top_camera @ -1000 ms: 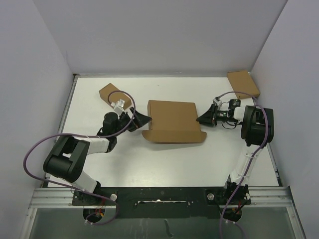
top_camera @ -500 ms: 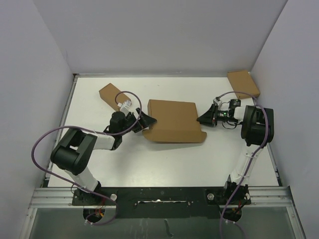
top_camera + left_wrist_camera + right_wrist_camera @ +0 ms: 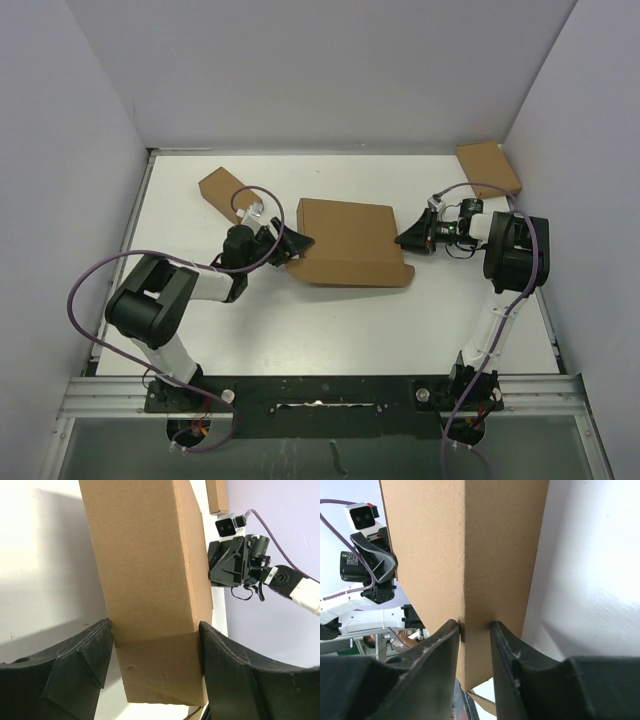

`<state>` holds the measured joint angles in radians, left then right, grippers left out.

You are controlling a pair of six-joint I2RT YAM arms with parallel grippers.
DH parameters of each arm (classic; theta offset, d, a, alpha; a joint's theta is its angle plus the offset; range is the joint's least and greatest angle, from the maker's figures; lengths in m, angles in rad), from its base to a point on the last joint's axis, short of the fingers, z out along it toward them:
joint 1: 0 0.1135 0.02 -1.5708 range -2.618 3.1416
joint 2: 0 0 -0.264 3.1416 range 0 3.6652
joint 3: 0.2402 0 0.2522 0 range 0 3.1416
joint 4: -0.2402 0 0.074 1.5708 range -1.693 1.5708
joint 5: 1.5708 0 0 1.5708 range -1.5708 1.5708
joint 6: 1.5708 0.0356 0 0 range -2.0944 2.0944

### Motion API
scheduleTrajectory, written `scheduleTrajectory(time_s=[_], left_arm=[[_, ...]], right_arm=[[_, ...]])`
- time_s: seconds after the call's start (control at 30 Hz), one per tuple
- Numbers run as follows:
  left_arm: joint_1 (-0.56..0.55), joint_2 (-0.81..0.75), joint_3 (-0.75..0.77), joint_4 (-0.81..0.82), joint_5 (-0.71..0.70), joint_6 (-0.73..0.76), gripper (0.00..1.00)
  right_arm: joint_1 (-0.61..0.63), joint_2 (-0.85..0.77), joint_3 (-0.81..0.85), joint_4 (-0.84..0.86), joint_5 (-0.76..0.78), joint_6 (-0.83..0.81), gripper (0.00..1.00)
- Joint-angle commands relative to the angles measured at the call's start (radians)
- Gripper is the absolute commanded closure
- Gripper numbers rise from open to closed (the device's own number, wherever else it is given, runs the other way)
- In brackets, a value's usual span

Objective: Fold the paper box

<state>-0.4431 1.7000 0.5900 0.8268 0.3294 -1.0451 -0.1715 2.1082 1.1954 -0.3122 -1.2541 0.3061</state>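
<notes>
The paper box (image 3: 348,243) is a folded brown cardboard mailer lying in the middle of the white table (image 3: 330,320). My left gripper (image 3: 296,243) is at its left end. In the left wrist view the left gripper (image 3: 155,630) straddles that end, and both black fingers (image 3: 80,665) touch the cardboard (image 3: 145,555). My right gripper (image 3: 405,240) is at the box's right end. In the right wrist view the right gripper (image 3: 475,626) is part open against an edge of the box (image 3: 500,540).
A small brown cardboard box (image 3: 225,190) lies behind the left arm at the back left. Another small brown cardboard box (image 3: 488,167) lies at the back right corner. Grey walls enclose the table on three sides.
My left arm has reached right and its gripper has closed in on the box's left end. The box's left end has shifted slightly. The right arm has not moved.
</notes>
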Motion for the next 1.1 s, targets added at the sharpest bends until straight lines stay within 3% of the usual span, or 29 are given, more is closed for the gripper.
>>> scheduleTrajectory(time_s=[0.0,0.37,0.7,1.07], left_arm=[[-0.008,-0.02,0.013,0.123,-0.02,-0.041,0.48],[-0.009,-0.108,-0.047,0.123,-0.072,-0.07,0.54],[-0.01,-0.16,-0.099,0.122,-0.097,-0.104,0.56],[-0.008,-0.218,-0.109,0.065,-0.104,-0.179,0.56]], right_arm=[[-0.008,-0.009,0.018,-0.016,0.115,-0.067,0.66],[-0.053,-0.146,0.053,-0.09,0.142,-0.203,0.43],[-0.029,-0.328,0.056,-0.144,0.151,-0.334,0.39],[0.235,-0.592,0.063,-0.213,0.294,-0.614,0.35]])
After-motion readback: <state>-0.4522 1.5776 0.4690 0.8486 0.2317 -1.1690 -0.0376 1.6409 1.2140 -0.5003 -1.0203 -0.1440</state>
